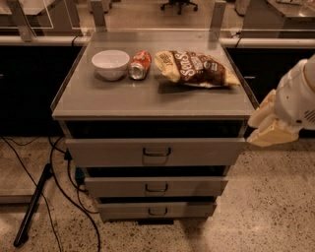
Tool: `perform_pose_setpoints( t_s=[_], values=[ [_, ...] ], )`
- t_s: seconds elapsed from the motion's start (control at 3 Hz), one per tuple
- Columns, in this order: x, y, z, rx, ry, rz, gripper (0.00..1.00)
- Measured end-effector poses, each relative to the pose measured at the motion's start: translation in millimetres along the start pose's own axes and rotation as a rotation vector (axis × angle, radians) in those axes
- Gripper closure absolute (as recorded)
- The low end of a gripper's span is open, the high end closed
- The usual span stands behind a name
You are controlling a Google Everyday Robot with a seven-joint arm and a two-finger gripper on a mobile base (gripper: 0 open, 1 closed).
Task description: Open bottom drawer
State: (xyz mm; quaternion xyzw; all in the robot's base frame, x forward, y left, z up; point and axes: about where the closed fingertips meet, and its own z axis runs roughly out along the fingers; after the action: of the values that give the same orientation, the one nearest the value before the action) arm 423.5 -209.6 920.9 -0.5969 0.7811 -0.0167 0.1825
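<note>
so the end effector [272, 127] hangs just right of the grey worktop [147, 96], can't tell if it's open or closed. bottom drawer [156, 209] sits down-left of it, speckled floor [266, 206] below.

Pale cream two-finger gripper [269, 127] hangs right of grey metal cabinet [147, 98], level w/ widest top drawer front [202, 151]; white robot arm [299, 93] behind it cut off by right edge. Inside of slim grey bottom drawer [123, 210] hidden, only dark gap above front. Orange soda can [141, 64] label unreadable. Black office chair base [179, 5] chopped by top edge.
</note>
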Motion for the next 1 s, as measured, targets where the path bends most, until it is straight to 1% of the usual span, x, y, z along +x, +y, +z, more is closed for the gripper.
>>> perform_pose_setpoints(
  t_s=[0.33, 0.67, 1.0],
  values=[
    [12, 25, 49, -0.035, -0.04, 0.034, 0.86],
    [16, 31, 61, -0.039, -0.04, 0.042, 1.0],
    [18, 32, 65, -0.039, -0.039, 0.041, 1.0]
  ],
)
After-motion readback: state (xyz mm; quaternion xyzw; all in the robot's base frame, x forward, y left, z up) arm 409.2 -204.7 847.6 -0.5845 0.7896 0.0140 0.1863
